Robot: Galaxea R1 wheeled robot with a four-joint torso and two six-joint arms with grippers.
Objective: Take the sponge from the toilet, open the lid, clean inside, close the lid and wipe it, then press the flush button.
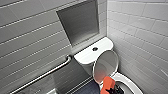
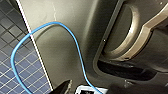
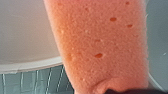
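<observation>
The sponge [image 1: 108,83] is the nearest thing, at about 5 o'clock in the head view, just over the near rim of the toilet [image 1: 128,82] bowl. From the open pores seen in the right wrist view, I judge it to be light, soft and easy to squeeze, and not fragile. When wet it would be heavier and may drip. It would bend if held at one tip, so the good place to hold it is across the short width near one end, which leaves the long part free for wiping.

The right end effector [image 1: 113,89] is clamped on the sponge at its lower end. The foam looks pinched there, and most of the block stands free, pointing toward 11 o'clock.

Behind it, at 12 o'clock from the sponge, the lid [image 1: 105,65] stands raised and leans toward the tank. Farther, toward 11 o'clock from the lid, the flush button [image 1: 95,49] sits in the middle of the tank top [image 1: 85,56].
</observation>
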